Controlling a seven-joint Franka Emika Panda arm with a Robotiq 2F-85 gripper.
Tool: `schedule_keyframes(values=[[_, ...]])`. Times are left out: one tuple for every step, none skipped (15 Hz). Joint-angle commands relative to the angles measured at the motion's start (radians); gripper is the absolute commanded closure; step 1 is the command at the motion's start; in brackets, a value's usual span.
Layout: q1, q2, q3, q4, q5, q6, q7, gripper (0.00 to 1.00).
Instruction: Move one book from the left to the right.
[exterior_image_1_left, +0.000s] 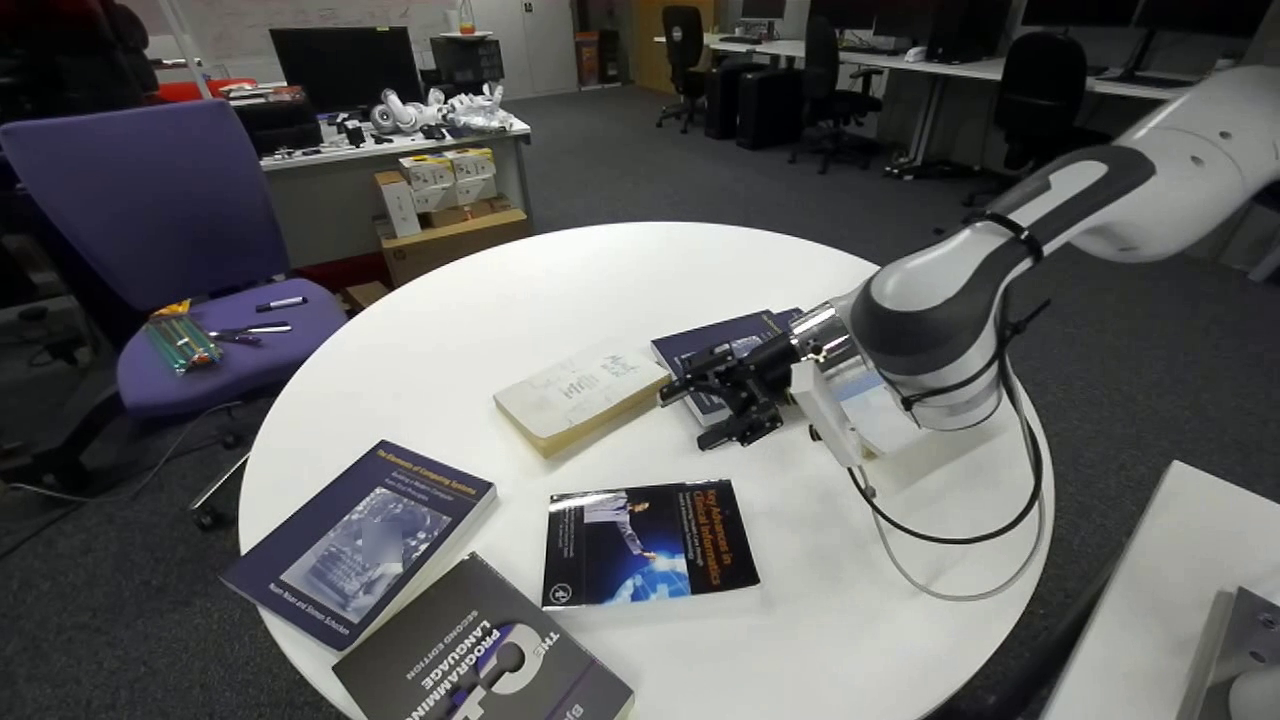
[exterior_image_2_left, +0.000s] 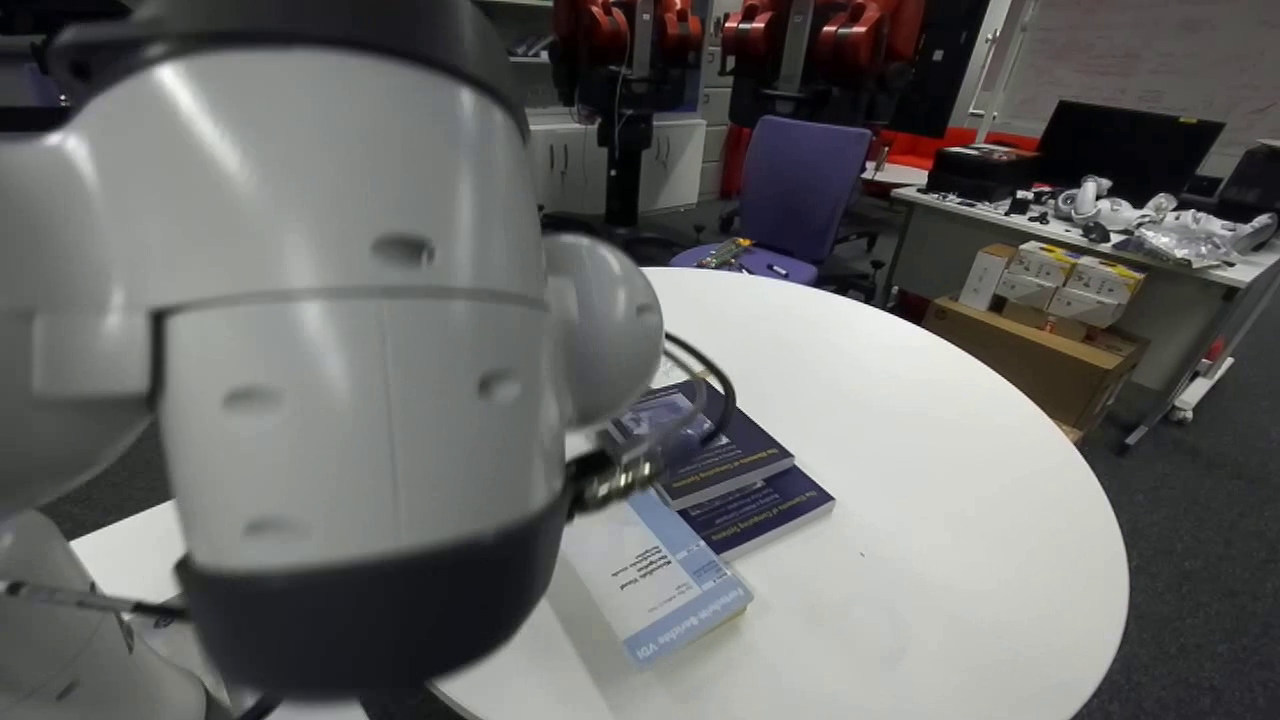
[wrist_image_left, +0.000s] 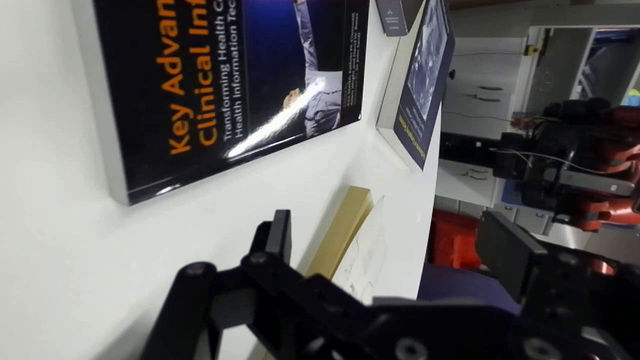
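My fingers stand wide apart and hold nothing. The task does not say which book; I judge Key Advances in Clinical Informatics suitable. It lies flat on the round table, just beside the grey Programming Language book. Its glossy cover may slip and this paperback, probably light, may bend, so I prefer to pinch its spine firmly.

Two dark-blue books overlapping, cream book lying flat near them, black-covered book face up
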Motion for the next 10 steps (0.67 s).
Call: schedule_keyframes(values=[[0.220,-0.247,0.037,0.045,0.260,0.000,0.016,0.00],[0.292,-0.296,0.035,0.061,0.333,0.000,0.018,0.00],[0.373,-0.347,0.027,0.079,0.412,0.001,0.019,0.00],[0.449,-0.398,0.018,0.086,0.489,0.001,0.017,0.00],[0.526,-0.448,0.004,0.096,0.568,-0.007,0.016,0.00],[0.602,-0.496,-0.022,0.122,0.647,-0.024,0.010,0.00],[0.681,-0.546,-0.061,0.146,0.723,-0.046,0.006,0.00],[0.765,-0.598,-0.112,0.169,0.796,-0.067,-0.001,0.00],[0.840,-0.650,-0.171,0.185,0.873,-0.092,-0.017,0.00],[0.910,-0.705,-0.241,0.190,0.937,-0.118,-0.030,0.00]])
